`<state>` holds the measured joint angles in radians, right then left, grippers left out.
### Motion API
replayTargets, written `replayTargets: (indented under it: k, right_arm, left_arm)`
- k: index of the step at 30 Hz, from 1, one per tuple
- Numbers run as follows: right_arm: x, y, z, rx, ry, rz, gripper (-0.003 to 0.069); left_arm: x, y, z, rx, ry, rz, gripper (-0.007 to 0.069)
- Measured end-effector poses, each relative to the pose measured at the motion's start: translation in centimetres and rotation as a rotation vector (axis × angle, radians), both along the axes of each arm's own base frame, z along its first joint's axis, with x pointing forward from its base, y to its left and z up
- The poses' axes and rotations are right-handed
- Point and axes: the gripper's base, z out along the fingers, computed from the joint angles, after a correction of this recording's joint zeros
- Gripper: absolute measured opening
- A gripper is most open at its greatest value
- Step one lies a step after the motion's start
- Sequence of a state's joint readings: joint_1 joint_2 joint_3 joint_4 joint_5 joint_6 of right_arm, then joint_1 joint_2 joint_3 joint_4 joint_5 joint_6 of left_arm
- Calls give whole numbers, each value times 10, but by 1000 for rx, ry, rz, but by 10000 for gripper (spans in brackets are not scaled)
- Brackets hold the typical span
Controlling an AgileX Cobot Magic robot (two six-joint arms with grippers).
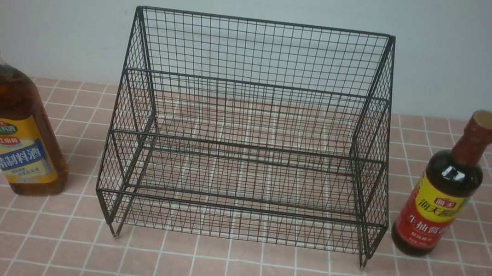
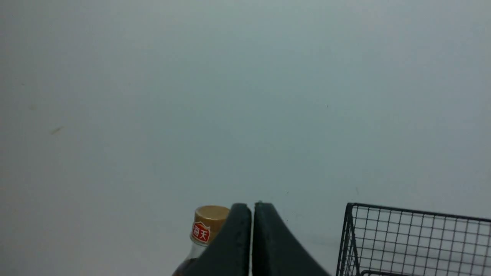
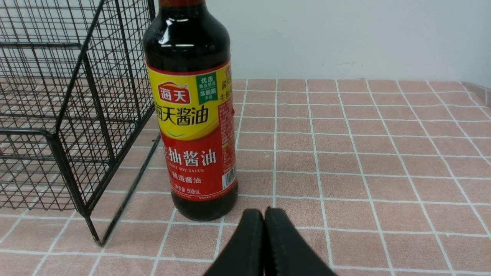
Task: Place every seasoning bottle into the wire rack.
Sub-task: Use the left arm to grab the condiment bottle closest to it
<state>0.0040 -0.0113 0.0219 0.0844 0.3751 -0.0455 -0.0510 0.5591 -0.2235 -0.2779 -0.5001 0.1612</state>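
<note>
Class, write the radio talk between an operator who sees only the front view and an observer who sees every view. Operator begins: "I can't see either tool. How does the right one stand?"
Observer: The right tool is shut, its tips together, with nothing between them.
Operator: And the left tool?
Observer: Also shut; in the left wrist view, the left tool overlaps part of the amber bottle's gold cap.
Operator: The dark bottle's label is turned partly away from me. Anything along its side?
Observer: Yes, a barcode on the dark bottle, low on the red part of the label.
</note>
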Motion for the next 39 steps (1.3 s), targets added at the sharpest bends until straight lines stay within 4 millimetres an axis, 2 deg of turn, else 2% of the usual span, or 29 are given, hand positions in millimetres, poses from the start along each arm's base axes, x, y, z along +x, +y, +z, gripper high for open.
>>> replayTargets:
  k: [1,2,3,7,13,18,21,25,29,32,39]
  right_arm:
    - [0,0,0,0,0,0,-12]
    - [0,0,0,0,0,0,-12]
    - [0,0,0,0,0,0,-12]
    - [0,0,0,0,1,0,-12]
    - [0,0,0,1,1,0,-12]
    - [0,0,0,1,1,0,-12]
    - [0,0,0,1,1,0,-12]
    - [0,0,0,1,1,0,-12]
    - [0,0,0,1,1,0,-12]
    - [0,0,0,1,1,0,-12]
    - [0,0,0,1,1,0,-12]
  left_arm:
    - [10,-1,4,5,27,1,-7]
    - [12,-1,5,7,32,1,-7]
    - [29,-2,9,12,71,1,-6]
    - [62,-4,11,23,167,-4,-2]
    - [94,0,12,51,252,18,26]
    - [109,18,14,39,275,96,59]
    - [115,26,23,2,263,122,71]
    - [119,25,33,11,254,109,75]
    - [120,24,32,45,272,95,118]
    - [123,24,28,56,296,89,189]
    - [136,25,9,54,369,85,511]
